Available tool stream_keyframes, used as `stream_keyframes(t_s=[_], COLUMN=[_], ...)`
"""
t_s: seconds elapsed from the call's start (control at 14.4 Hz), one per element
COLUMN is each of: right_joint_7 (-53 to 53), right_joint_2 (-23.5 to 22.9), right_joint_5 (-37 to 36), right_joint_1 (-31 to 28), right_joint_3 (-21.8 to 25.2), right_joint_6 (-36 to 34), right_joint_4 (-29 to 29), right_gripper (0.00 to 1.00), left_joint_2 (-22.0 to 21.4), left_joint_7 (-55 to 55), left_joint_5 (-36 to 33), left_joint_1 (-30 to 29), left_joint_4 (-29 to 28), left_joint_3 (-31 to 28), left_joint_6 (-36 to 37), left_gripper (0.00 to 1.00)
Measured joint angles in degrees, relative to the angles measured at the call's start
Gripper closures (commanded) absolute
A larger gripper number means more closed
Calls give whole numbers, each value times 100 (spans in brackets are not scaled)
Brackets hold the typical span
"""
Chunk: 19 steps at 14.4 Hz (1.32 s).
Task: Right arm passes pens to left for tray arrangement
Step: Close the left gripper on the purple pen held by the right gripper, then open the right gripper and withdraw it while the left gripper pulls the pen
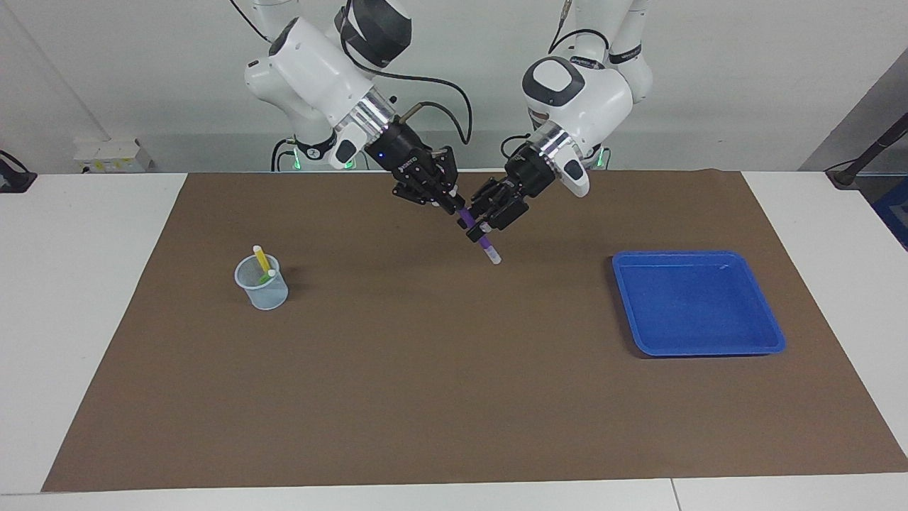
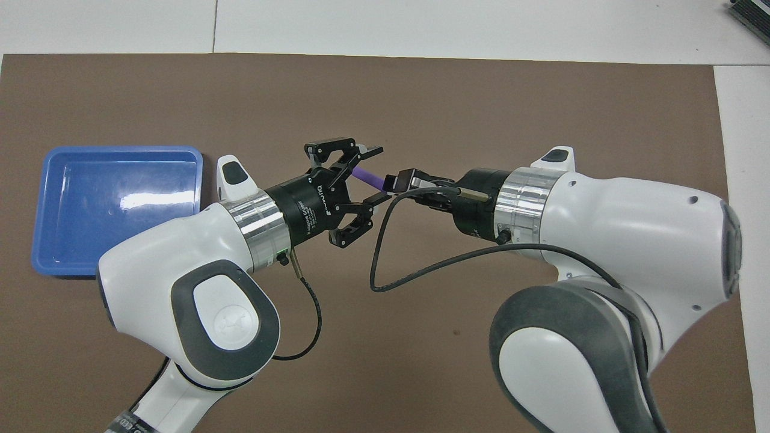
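My right gripper (image 1: 455, 206) is shut on the upper end of the purple pen (image 1: 486, 248) and holds it slanted, whitish tip down, over the middle of the mat. My left gripper (image 1: 482, 221) is open, its fingers on either side of the pen's middle. In the overhead view the purple pen (image 2: 367, 176) lies between the spread fingers of the left gripper (image 2: 376, 175), with the right gripper (image 2: 392, 183) at its end. The yellow pen (image 1: 262, 260) and the green pen (image 1: 267, 277) stand in a cup. The blue tray (image 1: 699, 301) holds nothing; it also shows in the overhead view (image 2: 114, 204).
A small translucent cup (image 1: 262, 289) stands on the brown mat (image 1: 425, 397) toward the right arm's end; my right arm hides it in the overhead view. The tray lies toward the left arm's end. White table borders the mat.
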<state>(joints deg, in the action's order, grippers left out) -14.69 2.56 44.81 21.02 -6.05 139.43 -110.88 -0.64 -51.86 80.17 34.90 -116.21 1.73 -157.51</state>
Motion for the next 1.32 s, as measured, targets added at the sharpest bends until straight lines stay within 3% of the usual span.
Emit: stream_keyframes(t_s=[0.21, 0.56, 0.83, 1.32], right_joint_7=[0, 0, 0, 0], right_joint_2=[0, 0, 4, 5], right_joint_5=[0, 0, 2, 3], right_joint_1=[0, 0, 1, 4], right_joint_3=[0, 0, 5, 5], right_joint_6=[0, 0, 65, 68], right_joint_4=[0, 0, 13, 11], right_gripper=[100, 100, 100, 100], left_joint_2=[0, -2, -11, -16], left_joint_7=[45, 60, 83, 84], left_joint_5=[0, 0, 6, 6], left_joint_1=[2, 2, 3, 3], left_joint_4=[-1, -1, -20, -26], left_joint_3=[9, 11, 17, 13], left_joint_6=[5, 47, 92, 101], left_gripper=[34, 75, 98, 100])
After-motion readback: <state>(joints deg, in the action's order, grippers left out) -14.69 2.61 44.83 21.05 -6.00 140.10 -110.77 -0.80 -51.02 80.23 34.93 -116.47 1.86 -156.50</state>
